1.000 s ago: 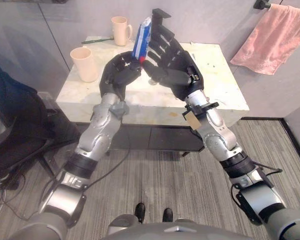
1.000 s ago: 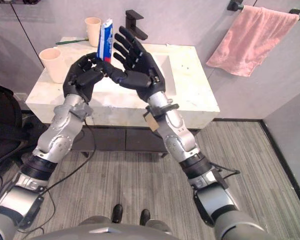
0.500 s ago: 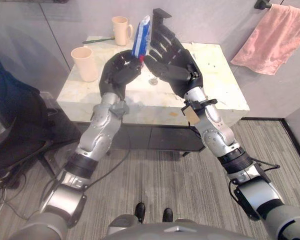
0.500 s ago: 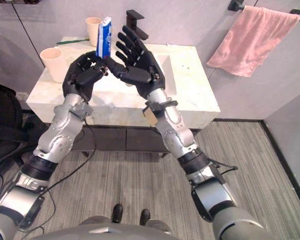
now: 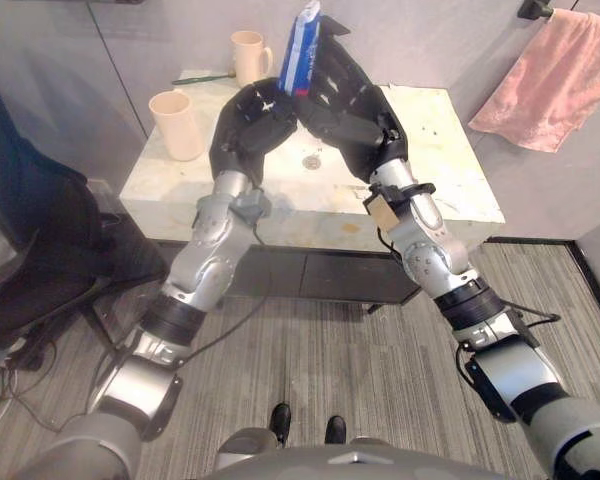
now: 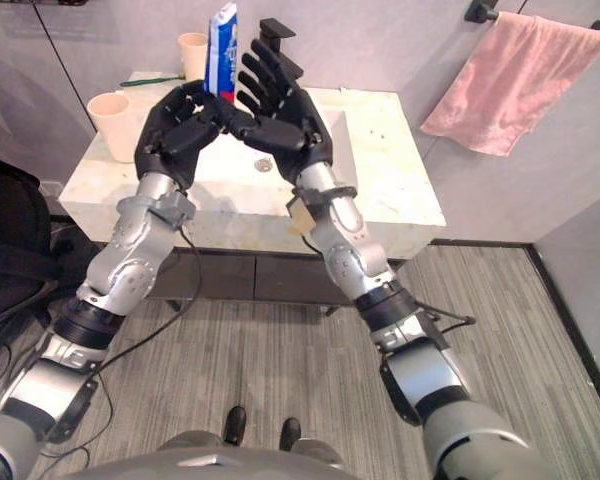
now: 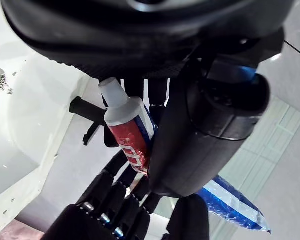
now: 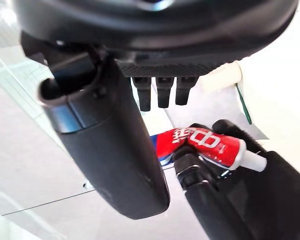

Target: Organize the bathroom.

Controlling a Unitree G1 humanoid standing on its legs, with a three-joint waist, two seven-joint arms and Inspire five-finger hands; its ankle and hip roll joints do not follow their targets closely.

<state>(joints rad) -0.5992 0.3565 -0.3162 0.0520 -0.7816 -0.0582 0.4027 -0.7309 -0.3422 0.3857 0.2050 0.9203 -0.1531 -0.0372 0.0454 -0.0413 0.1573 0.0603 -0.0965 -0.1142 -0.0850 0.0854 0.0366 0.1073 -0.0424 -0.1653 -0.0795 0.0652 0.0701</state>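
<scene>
A blue, white and red toothpaste tube (image 5: pixel 302 45) stands upright above the basin, cap end down, and my left hand (image 5: pixel 255 115) is curled round its lower end. The left wrist view has the white cap and red band (image 7: pixel 127 127) beside my thumb (image 7: pixel 205 125). My right hand (image 5: pixel 340 95) is pressed up against the left one from the right, fingers straight and spread behind the tube. In the right wrist view the tube (image 8: pixel 210 145) lies in the left hand's fingers (image 8: pixel 225 185), past my right thumb (image 8: pixel 105 140).
The pale stone counter (image 5: pixel 440 170) has a basin with a drain (image 6: pixel 264 165) and a black faucet (image 6: pixel 277 27) at the back. Two beige cups (image 5: pixel 180 125) (image 5: pixel 248 55) and a green toothbrush (image 5: pixel 200 79) are at its left. A pink towel (image 5: pixel 540 75) hangs on the right wall.
The left hand has risen slightly, carrying the tube. The right hand has closed in against the left. The view has shifted slightly.
</scene>
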